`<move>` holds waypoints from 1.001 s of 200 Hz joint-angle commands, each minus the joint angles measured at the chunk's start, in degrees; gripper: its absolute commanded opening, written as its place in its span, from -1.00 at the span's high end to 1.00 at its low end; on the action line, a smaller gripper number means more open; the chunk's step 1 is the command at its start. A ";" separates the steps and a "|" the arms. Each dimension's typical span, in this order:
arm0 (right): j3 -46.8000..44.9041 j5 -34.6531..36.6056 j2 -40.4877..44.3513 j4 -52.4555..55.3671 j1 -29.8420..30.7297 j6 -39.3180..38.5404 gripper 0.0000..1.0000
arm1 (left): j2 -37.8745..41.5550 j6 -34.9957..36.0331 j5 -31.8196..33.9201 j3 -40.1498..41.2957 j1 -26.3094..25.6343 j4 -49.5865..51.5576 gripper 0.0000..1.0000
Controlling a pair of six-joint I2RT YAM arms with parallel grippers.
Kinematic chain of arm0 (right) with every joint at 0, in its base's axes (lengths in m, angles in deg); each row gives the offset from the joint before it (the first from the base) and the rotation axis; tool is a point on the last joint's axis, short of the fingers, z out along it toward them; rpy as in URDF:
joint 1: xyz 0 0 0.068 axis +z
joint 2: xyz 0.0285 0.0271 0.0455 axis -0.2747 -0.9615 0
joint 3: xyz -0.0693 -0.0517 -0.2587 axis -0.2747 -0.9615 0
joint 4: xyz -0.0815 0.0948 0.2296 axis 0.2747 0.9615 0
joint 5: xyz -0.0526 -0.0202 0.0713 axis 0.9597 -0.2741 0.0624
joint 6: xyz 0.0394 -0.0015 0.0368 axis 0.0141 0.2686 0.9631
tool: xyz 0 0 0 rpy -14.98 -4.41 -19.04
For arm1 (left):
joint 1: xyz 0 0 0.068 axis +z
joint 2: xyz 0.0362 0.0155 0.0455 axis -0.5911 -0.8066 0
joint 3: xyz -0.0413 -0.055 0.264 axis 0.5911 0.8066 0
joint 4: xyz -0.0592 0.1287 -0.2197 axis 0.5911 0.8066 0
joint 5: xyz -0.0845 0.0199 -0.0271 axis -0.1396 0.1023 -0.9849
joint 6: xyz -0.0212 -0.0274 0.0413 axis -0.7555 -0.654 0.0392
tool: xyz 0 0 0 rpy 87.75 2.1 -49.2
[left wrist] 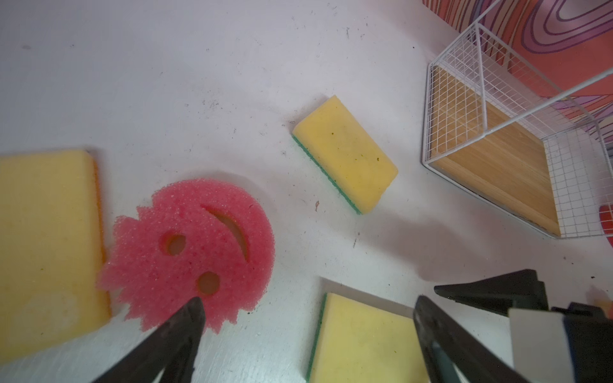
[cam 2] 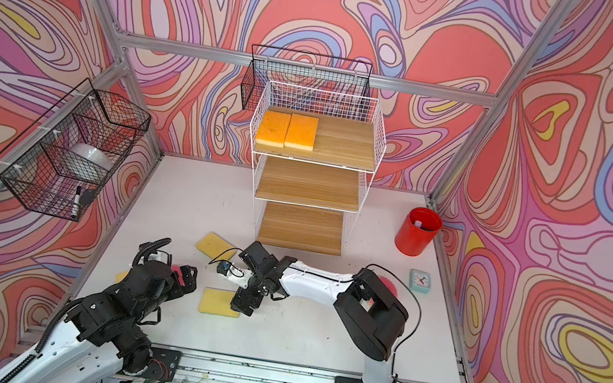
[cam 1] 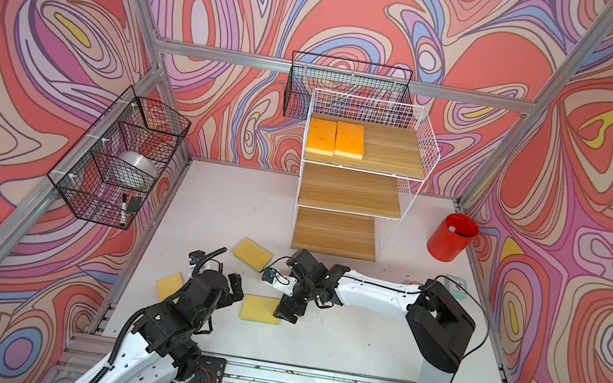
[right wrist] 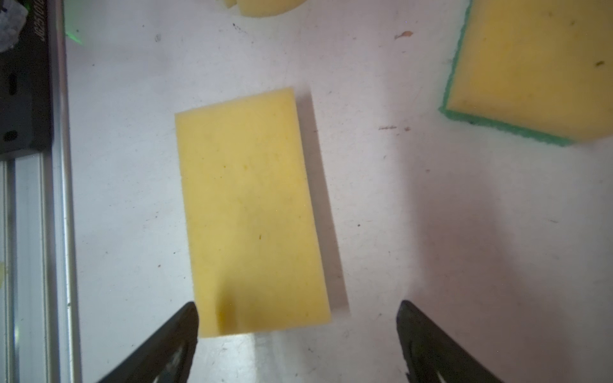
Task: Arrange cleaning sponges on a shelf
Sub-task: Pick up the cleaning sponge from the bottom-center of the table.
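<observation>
Two orange-topped sponges (cam 1: 321, 136) (cam 1: 349, 140) lie side by side on the top board of the white shelf (cam 1: 351, 191). Several more lie yellow side up on the table. A green-edged sponge (cam 1: 261, 309) (right wrist: 252, 212) is below my open right gripper (cam 1: 286, 313) (right wrist: 297, 302), its end just between the fingertips. Another green-edged sponge (cam 1: 252, 254) (left wrist: 345, 152) lies nearer the shelf. My open left gripper (cam 1: 235, 292) (left wrist: 308, 298) hovers between the pink smiley sponge (left wrist: 189, 252) and that first green-edged one. An orange-edged sponge (left wrist: 49, 248) lies left of the smiley. A second pink sponge (cam 2: 391, 289) peeks out behind the right arm.
A red cup (cam 1: 452, 237) and a mint-green clock (cam 2: 420, 281) stand at the table's right side. Black wire baskets hang on the back wall (cam 1: 349, 90) and on the left wall (cam 1: 121, 157). An aluminium rail (right wrist: 49, 232) runs along the front edge.
</observation>
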 commanded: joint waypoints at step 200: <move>-2.70 4.87 -3.41 -4.05 3.43 -0.29 -0.91 | 3.27 -2.23 0.07 1.03 0.22 2.24 -0.96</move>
